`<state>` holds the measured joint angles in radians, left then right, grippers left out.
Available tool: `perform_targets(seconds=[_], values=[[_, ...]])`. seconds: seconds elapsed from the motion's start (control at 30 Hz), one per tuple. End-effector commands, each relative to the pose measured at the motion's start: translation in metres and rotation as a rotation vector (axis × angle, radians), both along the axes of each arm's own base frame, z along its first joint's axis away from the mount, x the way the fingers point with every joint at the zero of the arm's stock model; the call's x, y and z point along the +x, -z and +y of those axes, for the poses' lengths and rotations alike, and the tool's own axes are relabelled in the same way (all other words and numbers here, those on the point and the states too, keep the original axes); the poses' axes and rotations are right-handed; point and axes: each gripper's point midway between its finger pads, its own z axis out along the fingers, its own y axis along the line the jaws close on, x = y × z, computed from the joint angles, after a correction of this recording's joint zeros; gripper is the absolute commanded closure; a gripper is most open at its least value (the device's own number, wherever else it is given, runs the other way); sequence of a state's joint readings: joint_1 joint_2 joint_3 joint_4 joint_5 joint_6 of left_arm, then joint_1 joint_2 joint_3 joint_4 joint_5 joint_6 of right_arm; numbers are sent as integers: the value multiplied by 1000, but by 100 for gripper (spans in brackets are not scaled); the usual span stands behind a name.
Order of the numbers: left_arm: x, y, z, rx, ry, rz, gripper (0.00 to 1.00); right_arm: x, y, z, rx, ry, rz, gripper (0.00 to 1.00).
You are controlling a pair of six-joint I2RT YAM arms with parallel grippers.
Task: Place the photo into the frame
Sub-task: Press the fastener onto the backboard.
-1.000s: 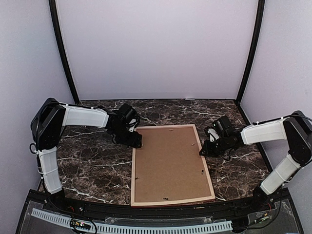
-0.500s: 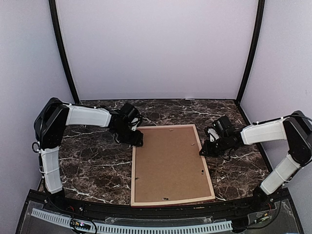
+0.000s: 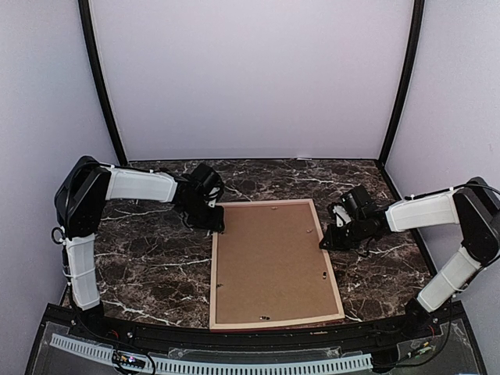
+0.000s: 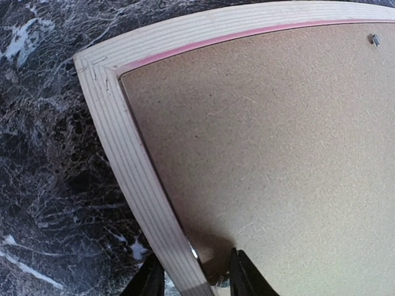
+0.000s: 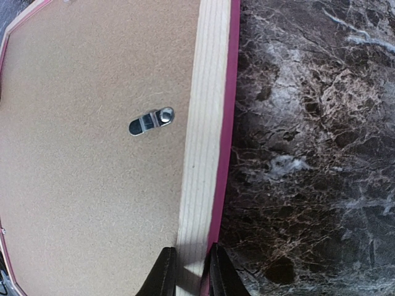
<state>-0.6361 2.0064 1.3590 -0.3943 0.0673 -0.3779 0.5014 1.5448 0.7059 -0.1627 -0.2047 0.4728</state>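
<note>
The frame (image 3: 334,283) lies face down on the marble table, pale wood rails with a pink outer edge. A brown backing board (image 3: 269,262) fills it. The photo is not in view. My left gripper (image 3: 217,226) is at the far end of the left rail (image 4: 126,160); its jaws (image 4: 194,280) stand open, one on each side of the rail, over a small metal tab. My right gripper (image 3: 326,242) is on the right rail (image 5: 203,123); its jaws (image 5: 190,274) are closed on the rail, one on each side, holding it.
A metal turn clip (image 5: 151,121) sits on the board beside the right rail, and another (image 4: 374,39) near the far rail. Dark marble table (image 3: 148,266) lies on both sides of the frame. Purple walls enclose the back and sides.
My left gripper has shifted slightly towards the far end of the left rail. The right gripper and the frame have not moved.
</note>
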Motion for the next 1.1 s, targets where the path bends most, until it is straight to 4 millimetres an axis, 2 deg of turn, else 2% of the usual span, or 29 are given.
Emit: perform_targets(seconds=[0.0, 0.3, 0.67, 0.87, 1.07], values=[[-12, 16, -7, -8, 19, 63, 63, -4, 8, 7, 15, -27, 15, 82], [-31, 19, -8, -36, 46, 129, 68, -3, 9, 8, 13, -30, 15, 82], [-45, 18, 2, 3, 76, 171, 74, -1, 9, 8, 9, -29, 14, 82], [-43, 8, -1, -10, 93, 165, 75, -2, 11, 7, 9, -25, 18, 82], [-32, -10, -7, -25, 94, 116, 67, -3, 11, 7, 7, -25, 19, 82]])
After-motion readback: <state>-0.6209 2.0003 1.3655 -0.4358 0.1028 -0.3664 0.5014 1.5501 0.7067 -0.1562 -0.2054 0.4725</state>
